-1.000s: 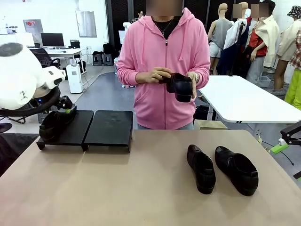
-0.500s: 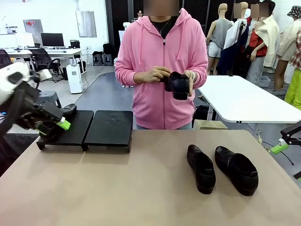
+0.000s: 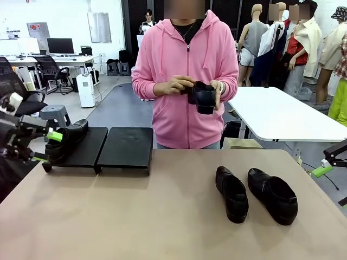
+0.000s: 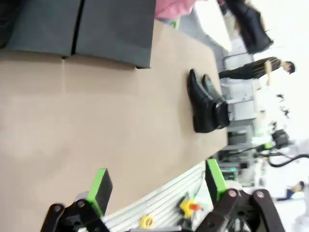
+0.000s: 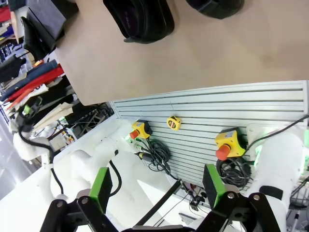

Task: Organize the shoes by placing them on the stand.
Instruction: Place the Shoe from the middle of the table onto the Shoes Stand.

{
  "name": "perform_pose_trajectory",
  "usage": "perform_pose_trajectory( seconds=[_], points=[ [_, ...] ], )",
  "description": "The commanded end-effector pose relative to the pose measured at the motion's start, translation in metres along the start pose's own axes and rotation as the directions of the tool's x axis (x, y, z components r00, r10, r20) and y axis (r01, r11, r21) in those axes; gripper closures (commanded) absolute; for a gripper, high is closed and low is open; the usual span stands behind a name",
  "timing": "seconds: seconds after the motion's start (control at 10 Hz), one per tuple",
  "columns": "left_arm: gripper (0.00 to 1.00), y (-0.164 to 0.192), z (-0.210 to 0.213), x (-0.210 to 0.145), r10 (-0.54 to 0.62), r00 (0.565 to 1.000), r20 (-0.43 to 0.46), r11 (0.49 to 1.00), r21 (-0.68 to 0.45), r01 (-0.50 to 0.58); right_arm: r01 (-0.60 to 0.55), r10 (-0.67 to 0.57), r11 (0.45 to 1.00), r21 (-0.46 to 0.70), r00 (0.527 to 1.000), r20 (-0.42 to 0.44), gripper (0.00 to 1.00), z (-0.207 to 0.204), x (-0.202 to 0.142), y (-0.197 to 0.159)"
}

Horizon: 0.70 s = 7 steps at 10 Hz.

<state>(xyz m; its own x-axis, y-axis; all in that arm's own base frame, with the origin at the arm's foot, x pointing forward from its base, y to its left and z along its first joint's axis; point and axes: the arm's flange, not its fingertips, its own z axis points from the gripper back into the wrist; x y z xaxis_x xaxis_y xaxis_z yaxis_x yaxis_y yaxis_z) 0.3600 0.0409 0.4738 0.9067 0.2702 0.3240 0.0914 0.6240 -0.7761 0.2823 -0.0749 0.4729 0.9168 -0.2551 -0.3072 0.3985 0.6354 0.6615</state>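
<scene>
One black shoe (image 3: 69, 138) lies on the left panel of the stand (image 3: 128, 147). Just left of it, my left gripper (image 3: 46, 147) is open and holds nothing. In the left wrist view the left gripper (image 4: 157, 186) hangs over bare table, with the stand (image 4: 111, 26) ahead and two shoes (image 4: 205, 102) farther off. Those two shoes (image 3: 232, 193) (image 3: 272, 195) lie side by side on the table's right half. A person in a pink hoodie holds another shoe (image 3: 203, 97) in both hands. My right gripper (image 5: 157, 186) is open off the table's edge, below two shoes (image 5: 141, 19).
The stand's right panel is bare. The tan table (image 3: 135, 216) is free in the middle and at the front. At the picture's right edge a green pad (image 3: 322, 171) of my right gripper shows. A white table (image 3: 282, 116) stands behind the person.
My left arm has drawn back to the left, away from the shoe on the stand, which stays on the left panel. The person has barely moved; the right arm is still.
</scene>
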Motion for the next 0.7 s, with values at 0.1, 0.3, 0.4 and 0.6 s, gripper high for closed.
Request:
perform_pose_trajectory(
  seconds=[0.1, 0.3, 0.4, 0.6],
  points=[
    [0.0, 0.036, -0.038, -0.001, -0.033, 0.979, -0.201, 0.996, -0.088, 0.016, 0.003, -0.003, 1.0, -0.018, 1.0, -0.008, 0.0, 0.005, -0.001, 0.0],
    [0.0, 0.041, -0.029, -0.007, 0.037, 0.995, -0.096, 0.996, -0.081, -0.044, 0.003, -0.003, 1.0, -0.018, 1.0, -0.008, 0.0, 0.005, -0.001, 0.0],
    [0.0, 0.041, -0.029, -0.007, 0.037, 0.995, -0.096, 0.996, -0.081, -0.044, 0.003, -0.003, 1.0, -0.018, 1.0, -0.008, 0.0, 0.005, -0.001, 0.0],
    [0.0, 0.041, -0.029, -0.007, 0.037, 0.995, -0.096, 0.996, -0.081, -0.044, 0.003, -0.003, 1.0, -0.018, 1.0, -0.008, 0.0, 0.005, -0.001, 0.0]
  ],
)
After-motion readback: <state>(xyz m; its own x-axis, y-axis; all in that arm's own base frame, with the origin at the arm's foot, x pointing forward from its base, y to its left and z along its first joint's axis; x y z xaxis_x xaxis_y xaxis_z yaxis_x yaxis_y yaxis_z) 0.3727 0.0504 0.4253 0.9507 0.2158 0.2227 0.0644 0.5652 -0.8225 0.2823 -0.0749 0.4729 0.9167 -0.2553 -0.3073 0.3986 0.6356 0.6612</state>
